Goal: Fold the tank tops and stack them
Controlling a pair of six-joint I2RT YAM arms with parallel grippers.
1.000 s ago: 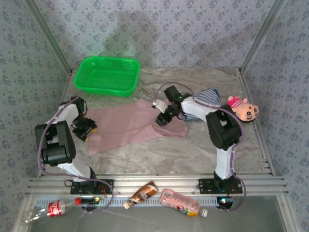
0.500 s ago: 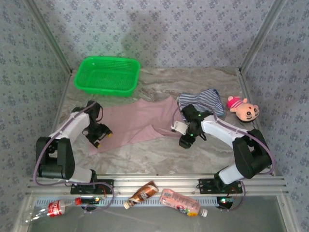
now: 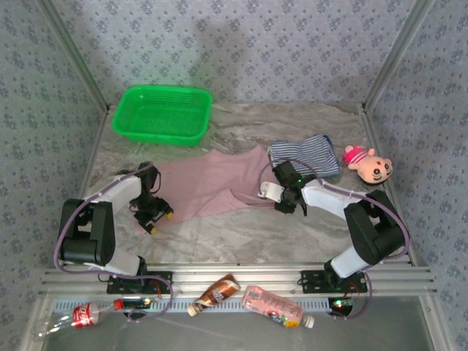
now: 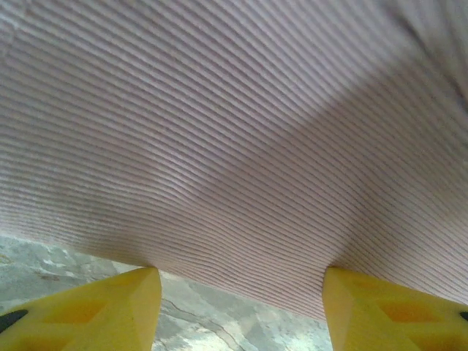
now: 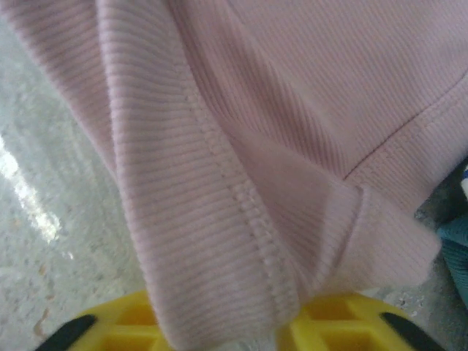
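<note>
Top external: basket point(image 3: 162, 115) beyond pink top point(image 3: 212, 183).

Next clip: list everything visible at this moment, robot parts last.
basket: one, green, far left of table
pink tank top: one, dusty pink, spread flat mid-table
striped tank top: one, navy and white, folded right of the pink one
teal fabric: one patch, teal, beside the pink hem
plush toy: one, pink, far right
bottles: three, clear with red label, brown, pink, below the front rail
table: one, grey marbled
left gripper: one, yellow fingers, open, straddling the pink top's left edge
right gripper: one, yellow fingers, at the pink top's bunched hem, grip unclear
</note>
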